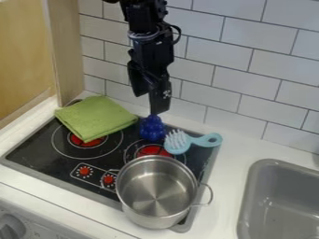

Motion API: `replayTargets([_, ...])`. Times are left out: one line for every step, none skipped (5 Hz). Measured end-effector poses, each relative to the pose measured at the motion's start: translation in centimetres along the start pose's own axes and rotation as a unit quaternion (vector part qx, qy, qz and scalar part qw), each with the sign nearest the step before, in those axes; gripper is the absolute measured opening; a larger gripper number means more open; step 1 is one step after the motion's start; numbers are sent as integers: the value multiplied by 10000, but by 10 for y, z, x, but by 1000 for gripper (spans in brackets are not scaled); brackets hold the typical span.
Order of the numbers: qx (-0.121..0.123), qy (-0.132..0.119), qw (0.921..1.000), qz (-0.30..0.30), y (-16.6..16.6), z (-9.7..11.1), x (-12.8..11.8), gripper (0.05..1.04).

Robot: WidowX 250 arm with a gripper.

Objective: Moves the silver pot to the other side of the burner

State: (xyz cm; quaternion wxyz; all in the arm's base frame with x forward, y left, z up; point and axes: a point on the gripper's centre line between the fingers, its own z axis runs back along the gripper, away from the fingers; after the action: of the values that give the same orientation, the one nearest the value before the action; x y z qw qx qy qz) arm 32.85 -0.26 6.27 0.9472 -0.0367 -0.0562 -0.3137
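Observation:
The black gripper point(150, 103) hangs down near the tiled wall, above the back of the stove and behind the silver pot, apart from it. The silver pot point(156, 189) stands at the front right of the black stovetop, its open top showing an empty inside. One wire handle points right and another left, beside the red knobs. Just behind the pot, partly covered by its rim, is the right burner point(151, 150) with a red centre. The left burner point(87, 142) lies farther left, partly under a green cloth.
The folded green cloth point(96, 118) covers the stove's back left. A dark blue bumpy object point(152, 128) sits right below the gripper, beside a light blue brush point(192, 141) at the back right. A grey sink point(280, 200) is at the right; a wooden panel point(64, 51) rises at the left.

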Motion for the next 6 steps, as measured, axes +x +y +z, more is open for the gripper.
replayTargets([-216, 268, 9994, 53, -10, -16, -14, 999])
replayTargets([-295, 447, 9981, 302, -20, -25, -25, 999])
replayTargets([29, 364, 9978, 549, -22, -12, -35, 999])
replayTargets([256, 247, 9959, 829, -29, -2, -44, 999])
replayTargets([221, 228, 9953, 914, -44, 2, -49, 999])
replayTargets([112, 377, 9955, 863, -58, -6, -55, 999])
